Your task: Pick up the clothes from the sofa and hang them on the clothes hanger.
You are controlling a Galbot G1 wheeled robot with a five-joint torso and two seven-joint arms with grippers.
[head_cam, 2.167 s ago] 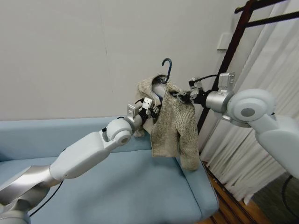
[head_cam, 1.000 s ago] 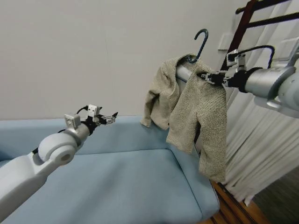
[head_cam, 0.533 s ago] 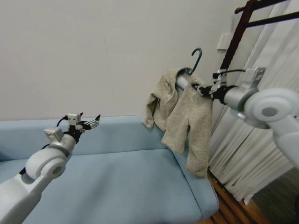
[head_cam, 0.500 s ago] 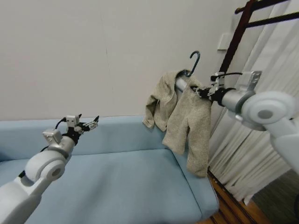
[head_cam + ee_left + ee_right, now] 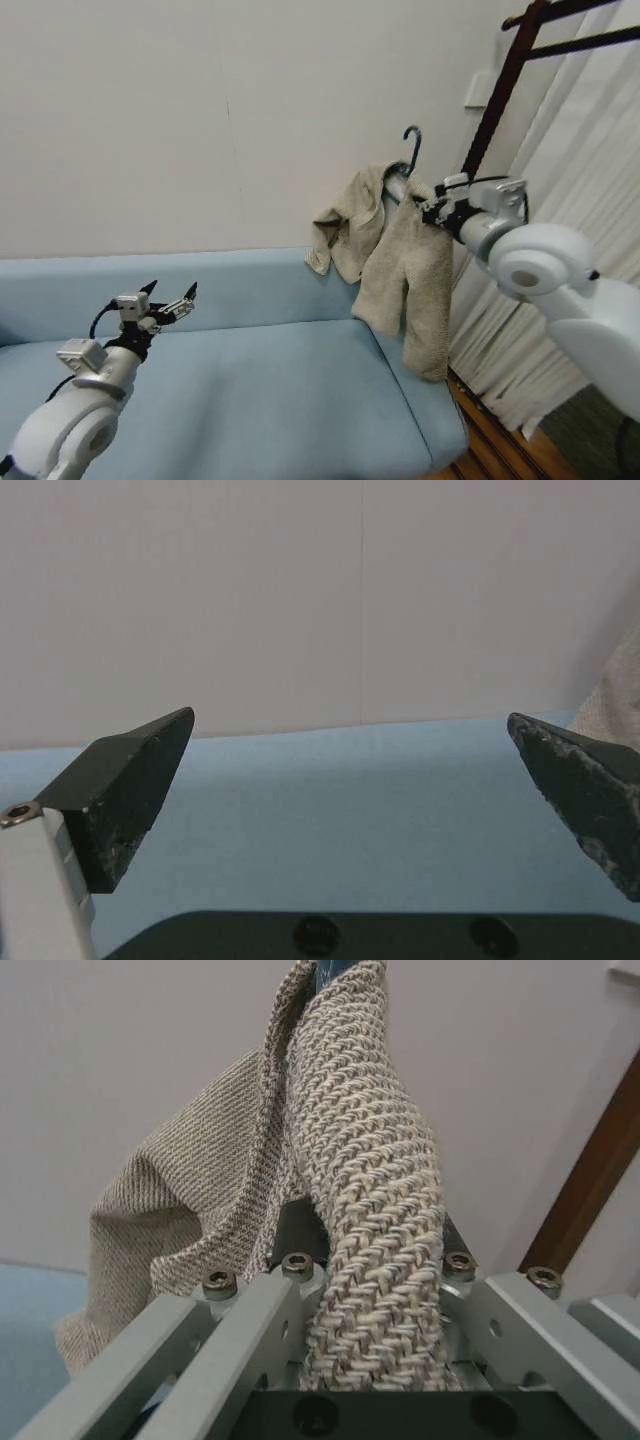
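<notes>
Head view: your right gripper (image 5: pixel 432 208) clamps the beige knit sweater (image 5: pixel 405 280) on its hanger (image 5: pixel 411 145); your left gripper (image 5: pixel 170 291) hangs spread and empty. Next, you likely hook it onto the rack (image 5: pixel 497 95).

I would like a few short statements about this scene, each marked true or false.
1. The right gripper is shut on the beige knitted cardigan and its hanger. True.
2. The left gripper is open and empty over the light blue sofa. True.
3. The cardigan lies flat on the sofa. False: it hangs from the hanger in the right gripper.
4. The hanger's dark hook sits on the dark wooden rack. False: hook and rack are apart.
</notes>
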